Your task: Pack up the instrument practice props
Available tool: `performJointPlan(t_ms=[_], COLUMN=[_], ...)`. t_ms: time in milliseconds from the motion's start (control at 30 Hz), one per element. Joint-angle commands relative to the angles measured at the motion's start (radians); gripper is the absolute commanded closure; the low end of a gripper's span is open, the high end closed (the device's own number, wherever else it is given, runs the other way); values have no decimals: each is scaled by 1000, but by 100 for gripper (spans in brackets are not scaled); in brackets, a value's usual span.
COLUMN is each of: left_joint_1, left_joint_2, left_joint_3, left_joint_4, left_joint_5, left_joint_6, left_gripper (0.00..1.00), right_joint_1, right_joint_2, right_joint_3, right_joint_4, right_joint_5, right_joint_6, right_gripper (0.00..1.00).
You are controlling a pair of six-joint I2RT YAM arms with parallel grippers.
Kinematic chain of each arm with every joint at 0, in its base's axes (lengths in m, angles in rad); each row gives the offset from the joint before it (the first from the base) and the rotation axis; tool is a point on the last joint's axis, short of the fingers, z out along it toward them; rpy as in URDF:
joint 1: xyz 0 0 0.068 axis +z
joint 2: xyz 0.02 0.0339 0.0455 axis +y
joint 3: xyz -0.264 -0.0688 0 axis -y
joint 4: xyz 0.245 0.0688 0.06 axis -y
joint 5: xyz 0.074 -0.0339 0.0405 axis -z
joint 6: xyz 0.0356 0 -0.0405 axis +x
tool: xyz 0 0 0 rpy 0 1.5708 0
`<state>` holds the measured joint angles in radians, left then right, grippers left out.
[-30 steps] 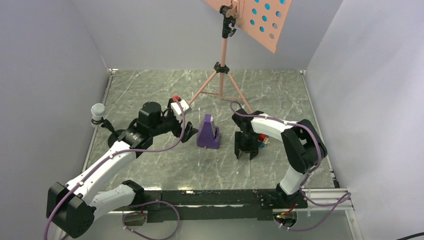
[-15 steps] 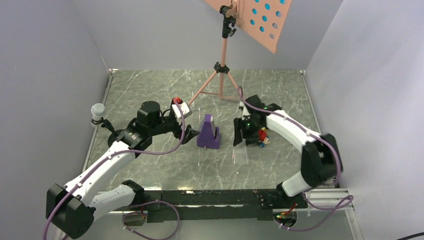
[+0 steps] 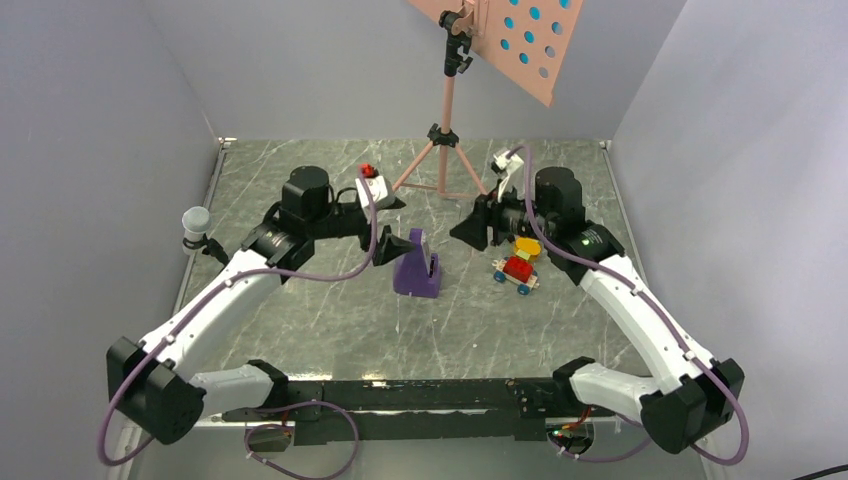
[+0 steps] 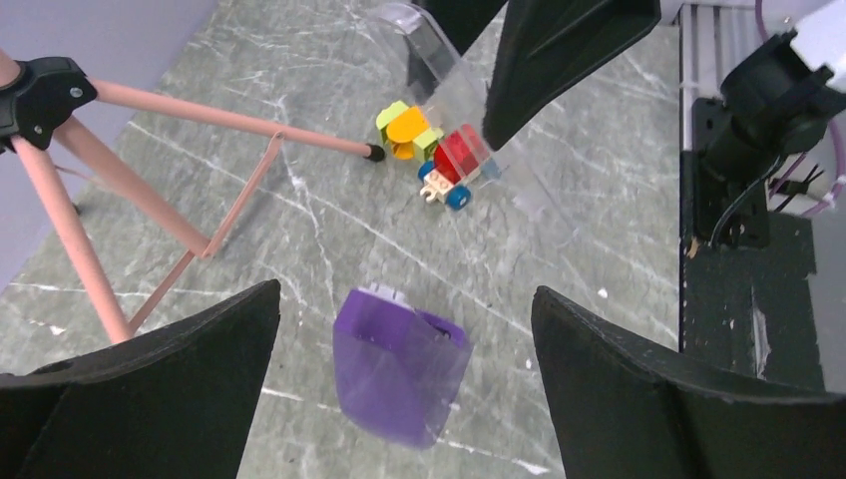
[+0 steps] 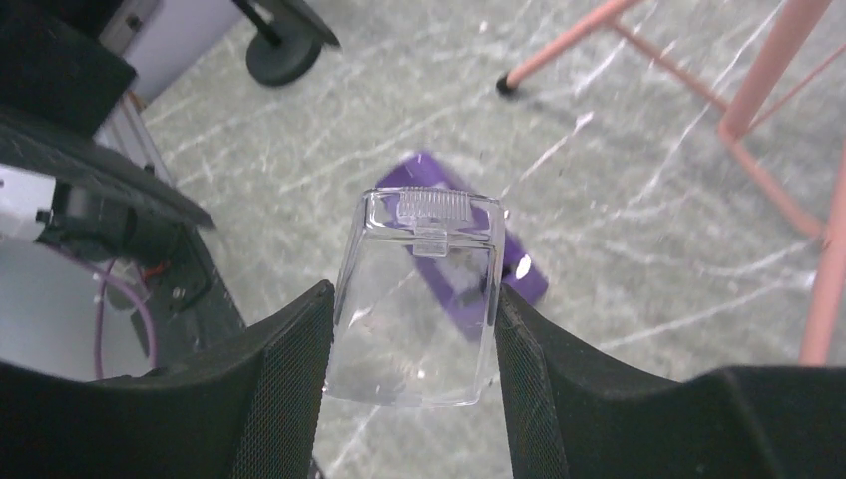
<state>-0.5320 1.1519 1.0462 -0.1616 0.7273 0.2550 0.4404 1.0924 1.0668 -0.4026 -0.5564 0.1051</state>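
When the top view is considered, no prop is seen packed away. The music stand (image 3: 447, 110) is set up at the upper middle, and cyan holes are seen in its desk (image 3: 545, 75). The purple metronome (image 3: 417, 266) is placed at the centre of the table (image 3: 330, 330). The left gripper (image 3: 388, 226) is held just left of it and the right gripper (image 3: 472, 225) to its right, near a stand foot and the red toy car (image 3: 516, 271). Walls are found close on three sides, while bare table is left toward the bottom of the frame.

In the left wrist view, the fingers are spread wide and empty, with the metronome at lower centre between them, not touched. A clear cover (image 4: 454, 75) is seen at the upper right.

In the right wrist view, this cover is pinched between the two fingers at the centre, above the metronome. It is probably meant to be fitted over it, so the fitting is judged to be left to do.
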Motion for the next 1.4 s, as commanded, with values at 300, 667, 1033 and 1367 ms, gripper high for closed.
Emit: performJointPlan(t_ms=[300,667,1033,1367], left_joint_1=[-39,-39,-28,-25], left_joint_2=[189,189,145,135], left_joint_3=[172,160,137,116], left_joint_4=[153,147,127,143], left_joint_5=[24,-96,-161,-176], left_joint_6=[-125,-77,-29,-31], left_gripper=[1,1,1,1], right_joint_1=[17,18,18,18], right_joint_2=[122,60,47,57], right_joint_3=[153,93,91,97], right_joint_4=[440,429,347,320], right_joint_5=[109,19,-87,-101], right_joint_6=[129,128,35,9], right_gripper=[100,100,100,100])
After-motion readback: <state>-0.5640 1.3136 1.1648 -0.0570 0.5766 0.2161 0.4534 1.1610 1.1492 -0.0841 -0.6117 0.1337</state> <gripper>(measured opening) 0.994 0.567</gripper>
